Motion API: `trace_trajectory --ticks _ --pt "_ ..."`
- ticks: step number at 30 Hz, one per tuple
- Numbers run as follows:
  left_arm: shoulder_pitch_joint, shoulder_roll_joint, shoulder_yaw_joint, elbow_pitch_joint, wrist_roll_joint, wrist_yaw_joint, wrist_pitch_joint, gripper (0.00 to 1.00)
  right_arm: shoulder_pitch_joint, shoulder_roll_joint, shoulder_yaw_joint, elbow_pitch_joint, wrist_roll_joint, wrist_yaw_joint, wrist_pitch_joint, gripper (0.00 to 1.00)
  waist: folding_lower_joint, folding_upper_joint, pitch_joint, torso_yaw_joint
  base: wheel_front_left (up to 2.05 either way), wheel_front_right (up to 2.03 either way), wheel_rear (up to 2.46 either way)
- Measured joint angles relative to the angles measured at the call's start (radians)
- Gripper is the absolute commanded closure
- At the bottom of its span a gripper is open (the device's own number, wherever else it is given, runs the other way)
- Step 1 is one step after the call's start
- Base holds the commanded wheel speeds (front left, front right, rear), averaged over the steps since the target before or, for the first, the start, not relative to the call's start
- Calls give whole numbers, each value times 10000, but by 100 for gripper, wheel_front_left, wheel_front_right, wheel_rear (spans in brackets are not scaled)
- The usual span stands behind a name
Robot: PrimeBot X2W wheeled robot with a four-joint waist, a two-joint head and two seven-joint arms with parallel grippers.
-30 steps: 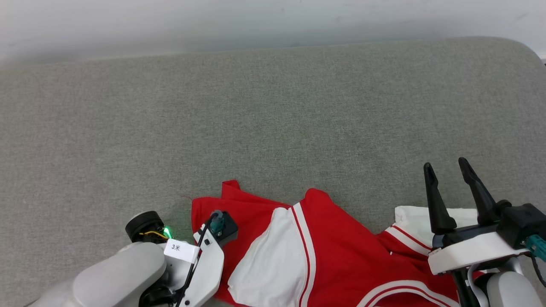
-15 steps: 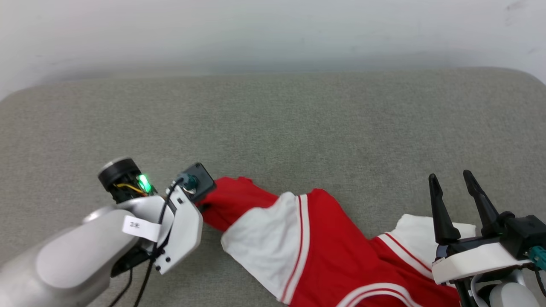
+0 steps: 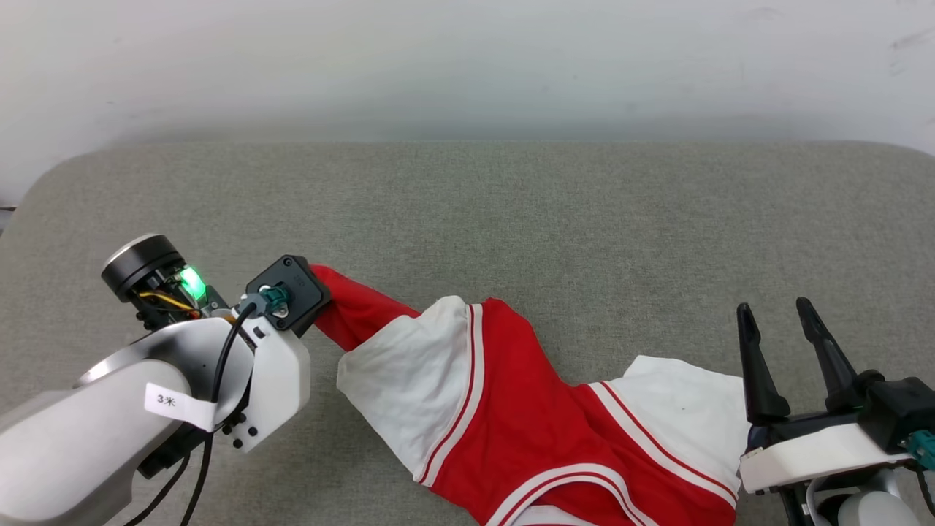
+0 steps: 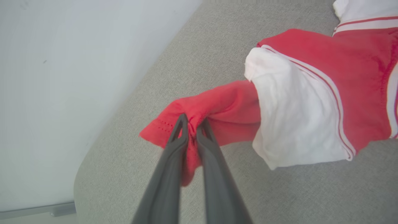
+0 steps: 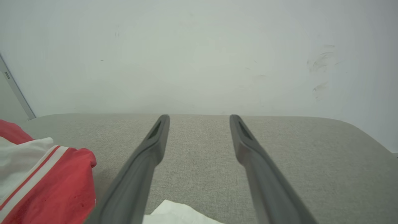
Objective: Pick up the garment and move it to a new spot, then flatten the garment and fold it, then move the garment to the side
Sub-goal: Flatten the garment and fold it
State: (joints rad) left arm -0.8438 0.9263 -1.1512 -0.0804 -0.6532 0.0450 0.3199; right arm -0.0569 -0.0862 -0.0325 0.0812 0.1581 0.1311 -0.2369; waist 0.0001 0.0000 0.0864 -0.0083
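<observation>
Left gripper (image 4: 193,120) jaws clamped on garment (image 4: 230,102) hem, grey fabric surface (image 4: 192,53)

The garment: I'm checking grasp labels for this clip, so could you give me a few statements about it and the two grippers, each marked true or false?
1. The left gripper is shut on a red part of the garment. True.
2. The right gripper grips the garment too. False: its jaws stand open and hold nothing.
3. The left gripper pinches the white sleeve. False: the white sleeve lies beside the grip; the fingers close on red fabric near a stitched hem.
4. The garment lies unfolded and bunched on a grey padded surface. True.
</observation>
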Motion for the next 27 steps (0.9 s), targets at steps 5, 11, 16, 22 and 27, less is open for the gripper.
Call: trace_trajectory --ticks 5,11,16,22,27 --pt "-194 -249 38 96 84 -115 -50 100 -154 12 123 -123 2 0 -13 0 0 0 271 -124 0 0 0" --pt "-1243 -1043 96 1461 267 -819 2 100 -721 12 391 -255 -2 0 -92 0 0 0 932 -449 0 0 0" --pt "-2268 -1964 -12 3149 437 -1369 -102 100 -1193 46 585 -291 -10 0 -136 0 0 0 1650 -849 0 0 0" --pt "-3166 -3097 -602 5072 591 -1684 -407 100 -1724 125 788 -322 -15 0 -215 0 0 0 2517 -1406 0 0 0" --pt "-3401 -3776 -1172 5967 481 -1741 -593 100 -2011 186 922 -311 -13 0 -236 0 0 0 3050 -1871 0 0 0"
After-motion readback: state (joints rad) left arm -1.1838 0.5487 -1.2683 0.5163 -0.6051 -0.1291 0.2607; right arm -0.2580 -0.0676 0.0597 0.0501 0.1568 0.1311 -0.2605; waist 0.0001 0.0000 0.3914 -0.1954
